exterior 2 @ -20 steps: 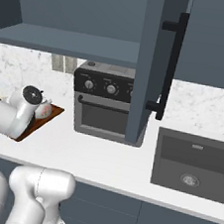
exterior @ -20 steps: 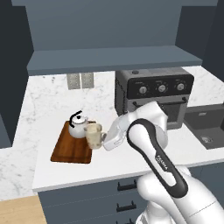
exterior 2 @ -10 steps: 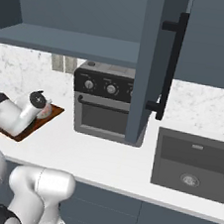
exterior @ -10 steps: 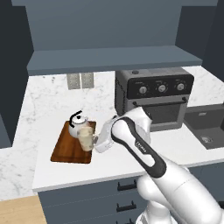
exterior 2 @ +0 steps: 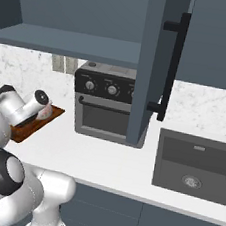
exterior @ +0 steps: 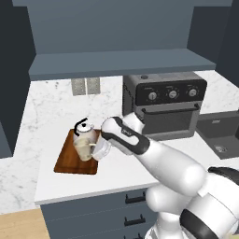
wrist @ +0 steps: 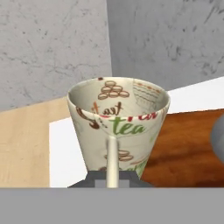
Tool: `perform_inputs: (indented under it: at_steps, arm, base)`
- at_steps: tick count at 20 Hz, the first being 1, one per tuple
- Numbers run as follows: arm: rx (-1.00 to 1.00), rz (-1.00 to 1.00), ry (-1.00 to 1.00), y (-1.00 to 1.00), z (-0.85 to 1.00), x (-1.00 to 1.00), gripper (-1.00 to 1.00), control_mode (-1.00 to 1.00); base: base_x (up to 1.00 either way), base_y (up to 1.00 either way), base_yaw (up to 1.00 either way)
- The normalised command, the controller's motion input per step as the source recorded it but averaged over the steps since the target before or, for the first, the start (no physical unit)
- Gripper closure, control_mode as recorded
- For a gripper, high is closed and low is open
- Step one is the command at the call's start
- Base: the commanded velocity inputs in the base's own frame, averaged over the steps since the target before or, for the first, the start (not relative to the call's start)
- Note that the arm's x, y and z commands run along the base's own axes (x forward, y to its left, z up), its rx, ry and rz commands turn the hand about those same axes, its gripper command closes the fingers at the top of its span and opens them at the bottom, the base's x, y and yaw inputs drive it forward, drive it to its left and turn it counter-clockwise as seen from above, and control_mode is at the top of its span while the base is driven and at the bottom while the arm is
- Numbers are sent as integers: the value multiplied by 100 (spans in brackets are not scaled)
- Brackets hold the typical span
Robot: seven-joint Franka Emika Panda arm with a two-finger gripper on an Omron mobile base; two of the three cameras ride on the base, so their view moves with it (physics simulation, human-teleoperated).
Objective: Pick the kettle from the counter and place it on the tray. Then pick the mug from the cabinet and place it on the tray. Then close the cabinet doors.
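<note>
- I have the gripper [exterior: 97,150] closed tight on the mug's [exterior: 84,148] handle; in my hand view the handle runs straight down between the finger tips.
- The mug sits upright over the tray [exterior: 70,161], just in front of the kettle [exterior: 84,131]; I can't tell if its base touches the wood.
- The kettle stands at the tray's back edge.
- The tray lies on the counter [exterior: 42,107], left of the oven [exterior: 164,104].
- A cabinet door [exterior 2: 152,65] hangs open.
</note>
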Motion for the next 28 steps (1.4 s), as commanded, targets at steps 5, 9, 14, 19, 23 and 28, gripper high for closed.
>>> perform_inputs:
  at_steps: [5,9,14,19,23,28]
  arm:
    - [-1,5,3,12,-30,36,100,-100]
    - [0,5,0,10,-30,14,100,-100]
    - [-1,3,0,14,-34,14,100,-100]
    - [0,0,0,12,-18,22,100,-100]
    - [0,0,0,9,-14,24,100,-100]
    - [0,0,0,13,-32,20,100,-100]
  base:
    - [0,0,0]
    - [0,0,0]
    - [0,0,0]
    - [0,0,0]
    - [0,0,0]
    - [0,0,0]
